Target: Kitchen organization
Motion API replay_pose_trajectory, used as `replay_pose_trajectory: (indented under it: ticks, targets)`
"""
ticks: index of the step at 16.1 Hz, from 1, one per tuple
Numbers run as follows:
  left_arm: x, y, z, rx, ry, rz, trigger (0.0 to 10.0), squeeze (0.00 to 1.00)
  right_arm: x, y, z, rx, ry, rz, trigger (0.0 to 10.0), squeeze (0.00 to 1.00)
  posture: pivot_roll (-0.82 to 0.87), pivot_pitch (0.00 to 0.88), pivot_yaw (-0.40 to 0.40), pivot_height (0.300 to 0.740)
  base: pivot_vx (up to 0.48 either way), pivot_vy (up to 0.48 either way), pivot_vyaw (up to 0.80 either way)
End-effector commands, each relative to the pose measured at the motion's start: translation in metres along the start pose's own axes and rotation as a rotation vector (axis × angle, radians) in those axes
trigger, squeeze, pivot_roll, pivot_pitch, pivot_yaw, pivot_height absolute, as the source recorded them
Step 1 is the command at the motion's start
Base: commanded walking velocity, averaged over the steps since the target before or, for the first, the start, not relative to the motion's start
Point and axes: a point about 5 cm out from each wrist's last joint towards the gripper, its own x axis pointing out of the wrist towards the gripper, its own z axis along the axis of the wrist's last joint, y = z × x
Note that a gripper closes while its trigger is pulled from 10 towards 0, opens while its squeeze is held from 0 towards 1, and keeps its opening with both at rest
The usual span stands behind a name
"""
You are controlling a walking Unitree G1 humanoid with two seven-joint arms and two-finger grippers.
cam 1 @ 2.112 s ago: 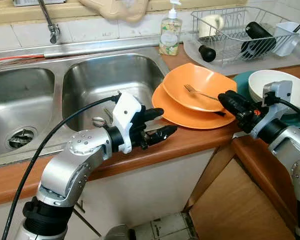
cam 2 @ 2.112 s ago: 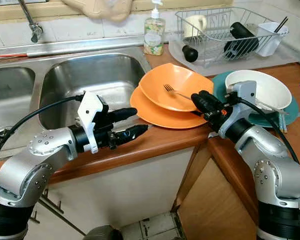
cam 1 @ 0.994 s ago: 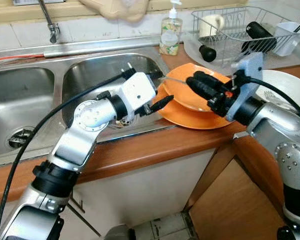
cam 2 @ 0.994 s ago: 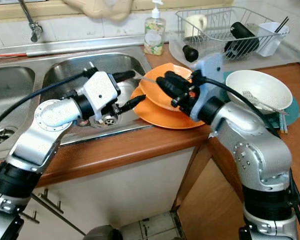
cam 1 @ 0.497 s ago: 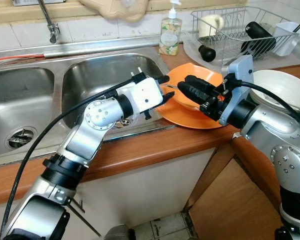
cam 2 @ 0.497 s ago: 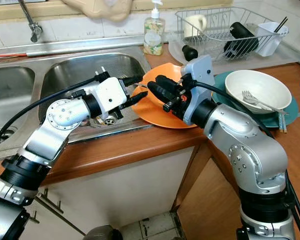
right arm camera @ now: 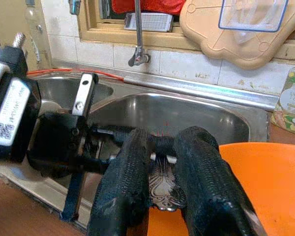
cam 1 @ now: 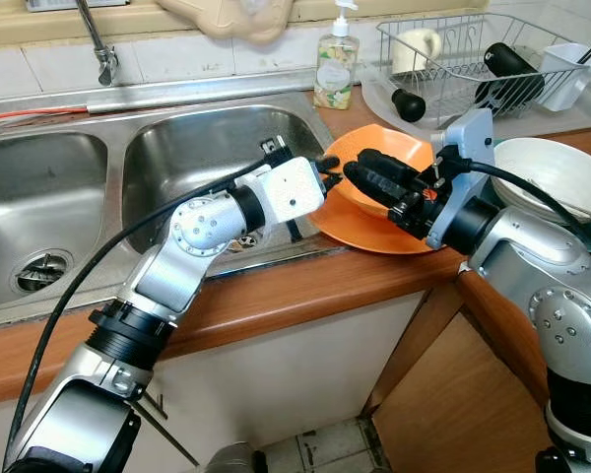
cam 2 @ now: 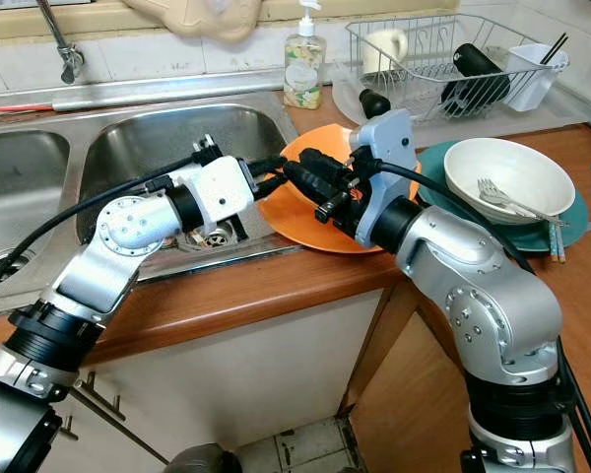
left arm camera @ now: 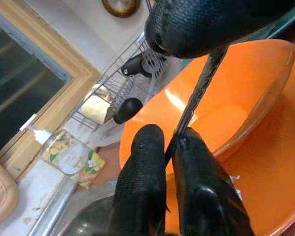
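Note:
A metal fork (left arm camera: 196, 93) hangs level above the near rim of an orange bowl (cam 1: 414, 150), which sits on an orange plate (cam 1: 374, 235) beside the sink. My left gripper (cam 1: 327, 169) is shut on the fork's thin shaft, its fingertips (left arm camera: 147, 147) pinching it. From the other side my right gripper (cam 1: 359, 173) is shut on the fork's ornate handle end (right arm camera: 162, 186). The two grippers meet almost tip to tip over the sink's right edge.
A double steel sink (cam 1: 207, 148) lies on the left, with a faucet (cam 1: 103, 54) behind it. A soap bottle (cam 1: 335, 64) and a dish rack (cam 1: 473, 59) stand at the back. A white bowl (cam 2: 507, 172) holding a fork rests on a teal plate. A cabinet door (cam 1: 453, 394) stands shut below.
The fork lay in the orange bowl. My right gripper took it and carried it left, while my left gripper rose from the counter edge and shut on its shaft.

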Motion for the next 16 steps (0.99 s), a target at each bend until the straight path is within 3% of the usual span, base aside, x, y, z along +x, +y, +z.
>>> replay_pose_trajectory:
  ticks: [1, 5, 6, 7, 8, 10, 11, 13, 16]
  targets:
    - [0.0, 0.006, 0.001, 0.021, 0.003, 0.015, 0.0, 0.0, 0.002, 0.004, 0.005, -0.007, -0.015, 0.024, 0.0, 0.0, -0.02, 0.0, 0.03, 0.716, 0.0, 0.0, 0.0]
    - [-0.001, 0.008, -0.001, 0.055, 0.012, 0.022, 0.0, 0.0, 0.003, 0.005, 0.007, -0.004, -0.019, 0.029, 0.0, 0.0, -0.02, 0.0, 0.026, 0.716, 0.0, 0.0, 0.0]
    - [-0.002, 0.009, -0.001, 0.068, 0.014, 0.026, 0.0, 0.0, 0.004, 0.005, 0.007, -0.004, -0.02, 0.03, 2.0, 0.0, -0.02, 0.0, 0.026, 0.716, 0.0, 0.0, 0.0]
    - [-0.003, 0.01, -0.001, 0.076, 0.017, 0.029, 0.0, 0.0, 0.004, 0.005, 0.008, -0.004, -0.022, 0.032, 8.5, 0.0, -0.02, 0.0, 0.026, 0.716, 0.0, 0.0, 0.0]
    - [-0.005, 0.014, -0.002, 0.091, 0.029, 0.044, 0.0, 0.0, 0.005, 0.005, 0.01, 0.026, -0.042, 0.037, 10.0, 0.0, -0.02, 0.0, 0.022, 0.716, 0.0, 0.0, 0.0]
    - [-0.008, 0.02, -0.005, 0.115, 0.053, 0.072, 0.0, 0.0, 0.005, 0.004, 0.013, 0.03, -0.061, 0.034, 10.0, 1.0, -0.02, 0.0, 0.021, 0.716, 0.0, 0.0, 0.0]
    - [-0.011, 0.024, -0.009, 0.122, 0.072, 0.095, 0.0, 0.0, 0.005, 0.003, 0.015, 0.018, -0.074, 0.014, 10.0, 0.0, -0.02, 0.0, 0.021, 0.716, 0.0, 0.0, 0.0]
    - [-0.018, 0.034, -0.015, 0.133, 0.113, 0.146, 0.0, 0.0, 0.004, 0.001, 0.017, 0.007, -0.086, -0.002, 10.0, 0.0, -0.02, 0.0, 0.023, 0.716, 0.0, 0.0, 0.0]
    - [-0.032, 0.052, -0.038, 0.135, 0.265, 0.225, 0.0, 0.0, 0.001, 0.004, 0.011, -0.015, -0.051, -0.001, 10.0, 0.0, -0.02, 0.0, 0.024, 0.716, 0.0, 0.0, 0.0]
